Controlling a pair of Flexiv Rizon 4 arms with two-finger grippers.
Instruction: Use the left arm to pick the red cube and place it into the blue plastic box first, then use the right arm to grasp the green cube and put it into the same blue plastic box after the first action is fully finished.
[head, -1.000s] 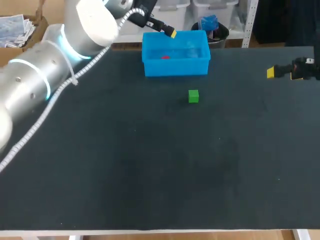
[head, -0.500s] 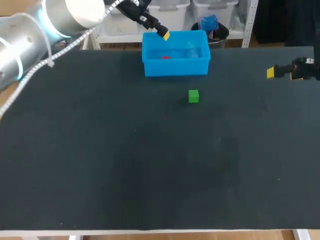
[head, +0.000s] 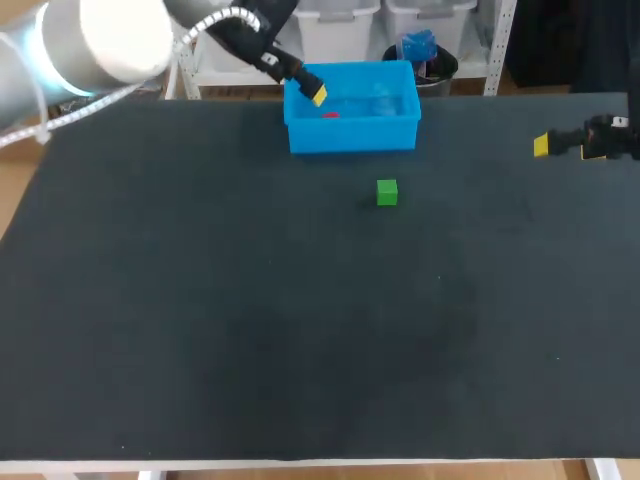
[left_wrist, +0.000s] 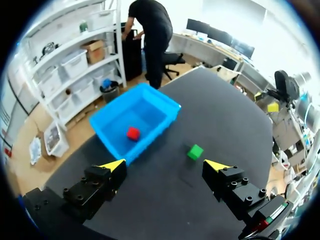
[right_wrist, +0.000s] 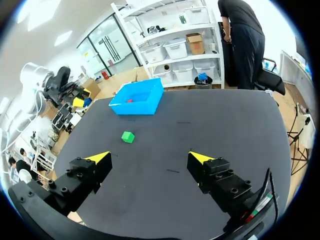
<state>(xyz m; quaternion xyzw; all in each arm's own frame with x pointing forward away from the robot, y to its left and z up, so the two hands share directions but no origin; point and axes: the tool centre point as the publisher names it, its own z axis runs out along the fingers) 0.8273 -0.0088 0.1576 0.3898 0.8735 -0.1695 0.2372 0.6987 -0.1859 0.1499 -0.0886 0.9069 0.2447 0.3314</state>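
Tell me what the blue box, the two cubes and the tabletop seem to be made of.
Blue box: probably plastic, with thin, smooth moulded walls. Red cube and green cube: flat solid colour, material unclear. Tabletop: dark matte surface, no reflections.

No legible text, label or number anywhere

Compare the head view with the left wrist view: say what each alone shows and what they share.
Only the head view shows the silver left arm and the black table down to its near edge. Only the left wrist view shows both yellow-tipped fingers of the left gripper, spread apart and empty. Both show the red cube inside the blue plastic box and the green cube on the table outside it.
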